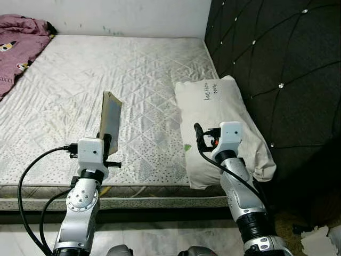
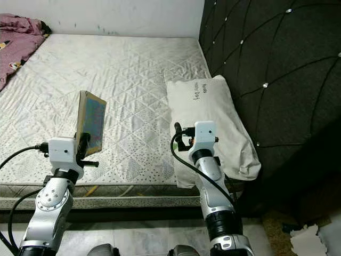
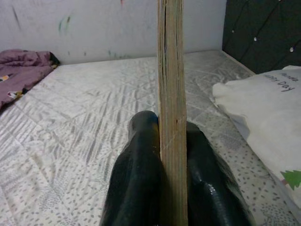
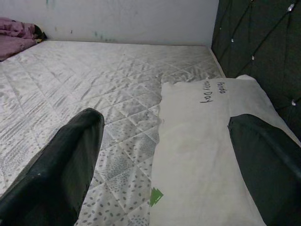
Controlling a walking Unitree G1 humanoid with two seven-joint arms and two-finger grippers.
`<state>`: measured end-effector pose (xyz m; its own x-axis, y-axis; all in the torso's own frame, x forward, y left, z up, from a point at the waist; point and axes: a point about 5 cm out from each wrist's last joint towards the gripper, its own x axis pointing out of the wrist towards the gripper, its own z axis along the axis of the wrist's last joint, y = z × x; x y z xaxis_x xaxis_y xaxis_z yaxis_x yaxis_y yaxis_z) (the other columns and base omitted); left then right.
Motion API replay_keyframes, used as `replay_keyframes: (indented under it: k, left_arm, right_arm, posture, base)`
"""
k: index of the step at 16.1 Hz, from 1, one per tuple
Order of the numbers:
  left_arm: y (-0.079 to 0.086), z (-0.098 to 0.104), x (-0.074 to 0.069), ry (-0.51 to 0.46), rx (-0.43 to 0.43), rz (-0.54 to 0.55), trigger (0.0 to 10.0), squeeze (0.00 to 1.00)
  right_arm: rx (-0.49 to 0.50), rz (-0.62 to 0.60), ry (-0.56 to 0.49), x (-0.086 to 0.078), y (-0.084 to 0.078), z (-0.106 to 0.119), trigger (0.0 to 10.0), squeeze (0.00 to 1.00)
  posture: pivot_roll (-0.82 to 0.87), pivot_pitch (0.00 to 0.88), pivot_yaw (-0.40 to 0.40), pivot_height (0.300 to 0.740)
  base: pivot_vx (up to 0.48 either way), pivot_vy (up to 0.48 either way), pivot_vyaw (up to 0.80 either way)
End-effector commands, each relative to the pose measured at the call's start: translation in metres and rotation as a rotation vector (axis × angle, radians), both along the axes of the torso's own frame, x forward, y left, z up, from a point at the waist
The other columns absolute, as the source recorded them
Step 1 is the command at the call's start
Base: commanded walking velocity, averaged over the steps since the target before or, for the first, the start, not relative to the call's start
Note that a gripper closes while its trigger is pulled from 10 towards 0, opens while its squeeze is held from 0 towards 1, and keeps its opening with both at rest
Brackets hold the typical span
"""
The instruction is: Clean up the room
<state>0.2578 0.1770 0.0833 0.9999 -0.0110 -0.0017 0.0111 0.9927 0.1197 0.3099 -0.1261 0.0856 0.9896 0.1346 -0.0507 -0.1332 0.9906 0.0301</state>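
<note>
Left wrist view: a thin book (image 3: 171,117) is held upright and edge-on, clamped between the fingers of the left claw (image 1: 108,145) above the bed (image 1: 69,96), while in the right wrist view the right claw (image 1: 201,137), fingers spread, is poised over a white pillow (image 1: 213,114) lettered "Happy Day".

A wide quilted white mattress (image 1: 106,80) fills the frame's centre. A black tufted padded headboard (image 1: 277,69) rises at right, a scuffed white wall (image 1: 122,16) runs along the top, and pale tiled floor (image 1: 176,240) shows below.
</note>
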Motion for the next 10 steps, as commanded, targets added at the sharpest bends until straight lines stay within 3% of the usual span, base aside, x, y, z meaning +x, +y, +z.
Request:
replay_keyframes:
  k: [1,3,10]
  left_arm:
    - [-0.0007,0.0097,0.0009,-0.053,0.002,-0.014,10.0,0.0]
    - [-0.0013,0.0105,0.0005,-0.059,-0.008,-0.028,10.0,0.0]
    - [-0.002,0.0104,-0.0008,-0.06,-0.015,-0.042,10.0,0.0]
  right_arm:
    - [0.001,0.002,-0.005,0.0014,-0.0004,0.0032,10.0,0.0]
    - [-0.002,0.006,-0.006,0.0018,0.0001,0.0033,10.0,0.0]
    - [-0.003,0.011,-0.007,0.0014,0.0006,0.003,10.0,0.0]
  posture:
    - [-0.06,0.01,-0.014,0.74]
    - [-0.06,0.01,-0.014,0.74]
    - [-0.06,0.008,-0.014,0.74]
  base:
    - [0.0,0.0,0.0]
    - [0.142,0.0,0.0]
    - [0.336,0.0,0.0]
